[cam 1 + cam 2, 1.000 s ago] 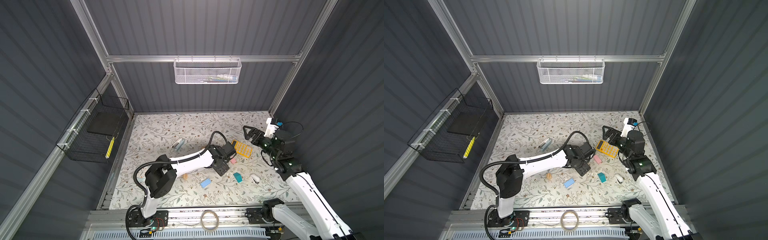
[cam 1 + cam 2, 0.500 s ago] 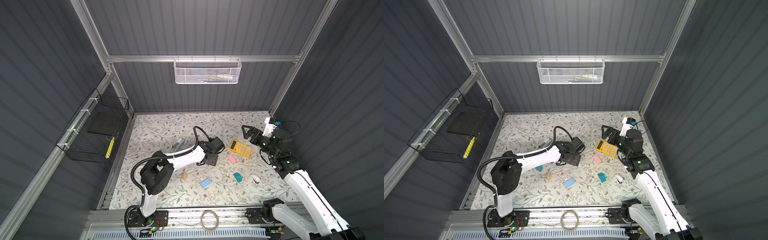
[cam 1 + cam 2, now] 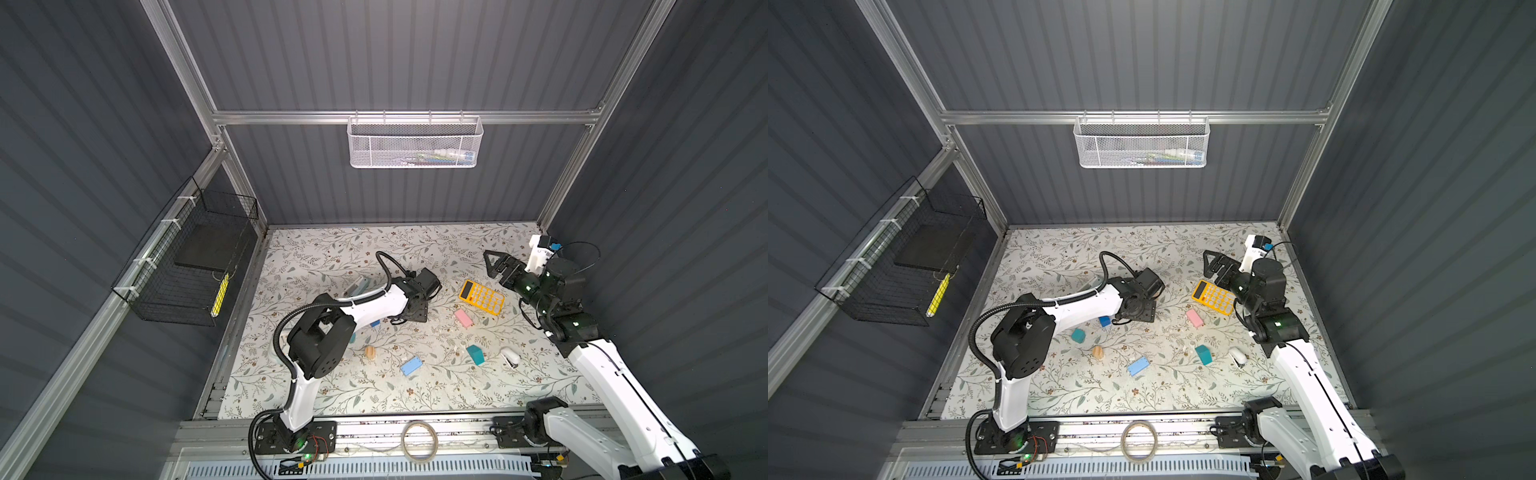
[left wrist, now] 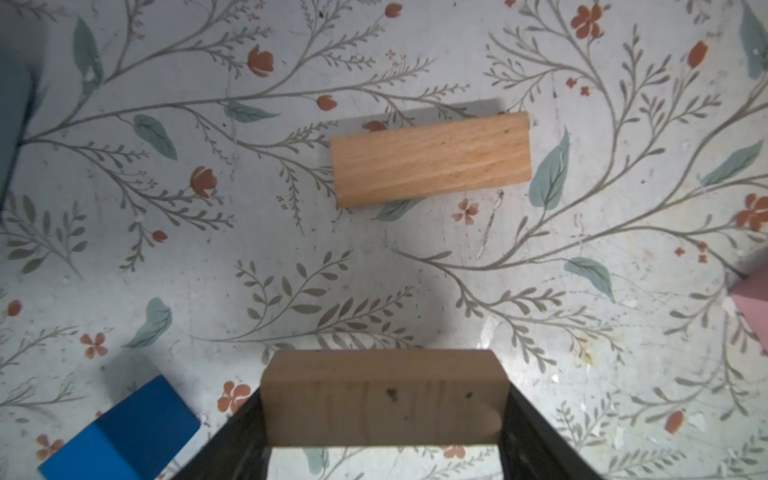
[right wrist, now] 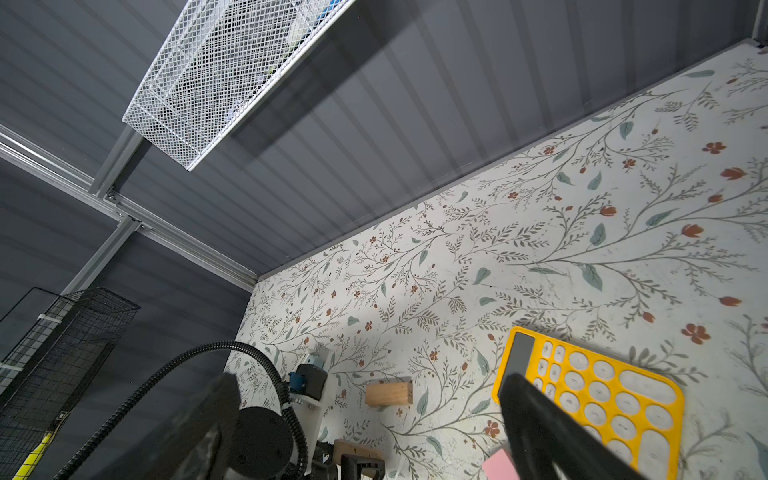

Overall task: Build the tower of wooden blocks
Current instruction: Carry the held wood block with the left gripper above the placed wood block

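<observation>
While left gripper (image 4: pixel 384 415) clamps a tan bar (image 4: pixel 382 386), right gripper (image 3: pixel 489 264) gapes empty (near the yellow calculator (image 3: pixel 482 297)).

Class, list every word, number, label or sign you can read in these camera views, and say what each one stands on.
No text can be read in any view.
Yellow calculator: key markings too faint and blurred to read.
Items in the white mesh basket: labels too small to read.
Yellow strip in the black wire basket: any markings too small to read.
</observation>
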Motion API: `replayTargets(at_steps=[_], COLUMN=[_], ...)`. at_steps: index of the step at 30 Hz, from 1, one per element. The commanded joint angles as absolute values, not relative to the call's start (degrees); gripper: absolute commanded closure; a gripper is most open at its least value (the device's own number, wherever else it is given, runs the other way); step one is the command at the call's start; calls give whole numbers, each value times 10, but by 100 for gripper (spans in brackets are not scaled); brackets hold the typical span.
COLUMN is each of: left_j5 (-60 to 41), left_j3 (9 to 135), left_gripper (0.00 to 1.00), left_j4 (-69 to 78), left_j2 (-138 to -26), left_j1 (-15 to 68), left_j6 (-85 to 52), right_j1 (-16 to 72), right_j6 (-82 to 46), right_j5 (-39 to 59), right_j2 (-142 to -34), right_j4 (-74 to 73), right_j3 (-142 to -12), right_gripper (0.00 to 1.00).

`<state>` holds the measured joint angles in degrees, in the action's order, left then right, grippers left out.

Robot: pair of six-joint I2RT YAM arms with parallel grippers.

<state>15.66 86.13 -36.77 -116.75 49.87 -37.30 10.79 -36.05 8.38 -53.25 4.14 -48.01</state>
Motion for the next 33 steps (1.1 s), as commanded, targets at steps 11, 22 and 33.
replayTargets(at_steps=[11,22,33], left_j5=[143,143,141], left_j3=[926,956,972], left_gripper=[42,31,28], left_j4=[-379,-388,-395], left_j2=[-1226,-1257,-1279], left_j1=[487,478,472], left_j6=[-416,-429,-443], right_j1=[105,105,105], right_j6=[-377,-386,-385], right_j5=[59,35,34], right_j2=[-534,-526,-526], right_j4=[23,18,18], right_j3=[-468,-460,-459], right_gripper=[1,1,1])
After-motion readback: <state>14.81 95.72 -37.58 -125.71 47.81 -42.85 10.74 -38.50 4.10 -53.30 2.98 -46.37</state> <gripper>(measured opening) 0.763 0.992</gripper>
